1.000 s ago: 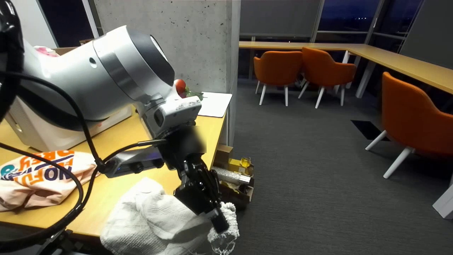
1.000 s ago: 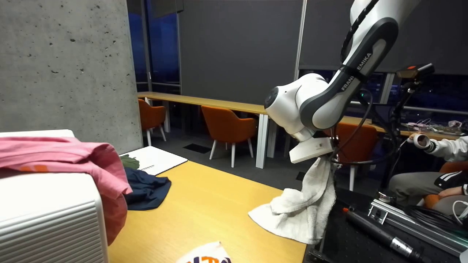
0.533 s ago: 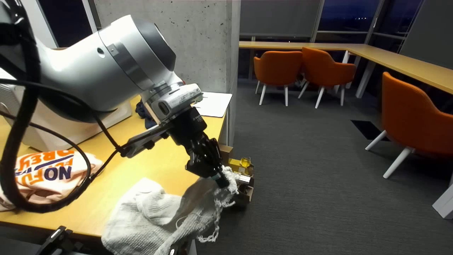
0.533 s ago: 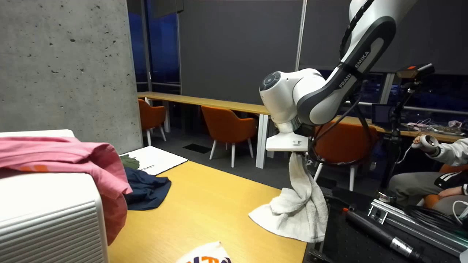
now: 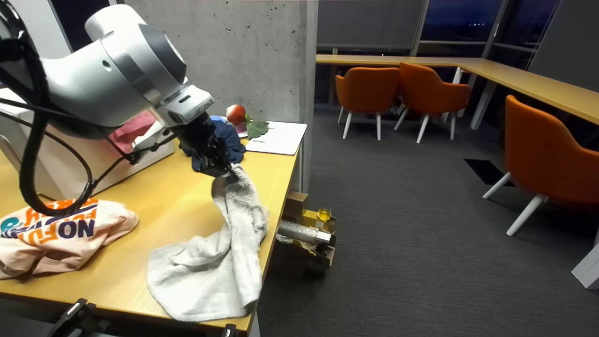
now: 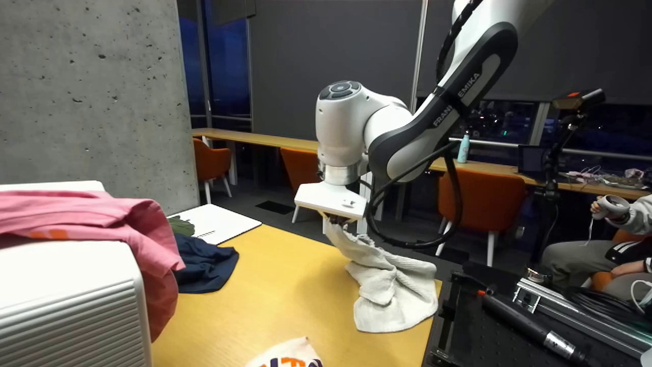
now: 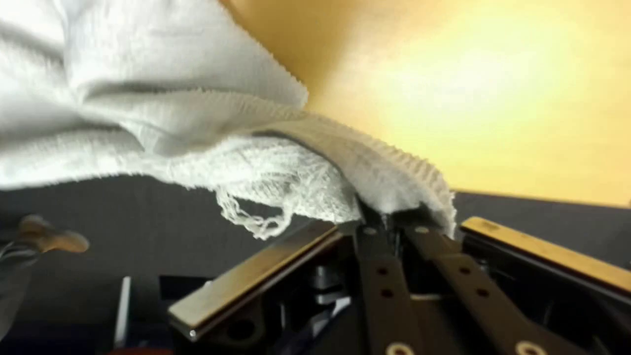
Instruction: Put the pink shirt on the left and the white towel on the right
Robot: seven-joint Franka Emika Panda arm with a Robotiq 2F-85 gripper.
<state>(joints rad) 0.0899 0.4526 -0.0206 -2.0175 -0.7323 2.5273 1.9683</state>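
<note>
My gripper (image 5: pixel 230 178) is shut on one end of the white towel (image 5: pixel 206 274) and holds that end raised above the table. The rest of the towel lies crumpled on the table near its corner; it also shows in an exterior view (image 6: pixel 395 293). In the wrist view the gripper (image 7: pixel 389 216) pinches the towel (image 7: pixel 192 108) between its fingertips, and loose threads hang from the edge. A pale pink shirt (image 5: pixel 61 236) with orange and purple letters lies bunched on the table. A stronger pink garment (image 6: pixel 107 219) drapes over the white box.
The white box (image 6: pixel 66 300) stands on the table (image 6: pixel 275 285). A dark blue cloth (image 5: pixel 227 142), a white board (image 5: pixel 281 138) and a red round object (image 5: pixel 236 113) with leaves are at the table's far end. A cardboard box (image 5: pixel 299 250) stands beside the table.
My gripper has moved from beyond the table's side edge to over the table, toward the far end. It has drawn the towel's held end along, turning the towel. The pale shirt has stayed.
</note>
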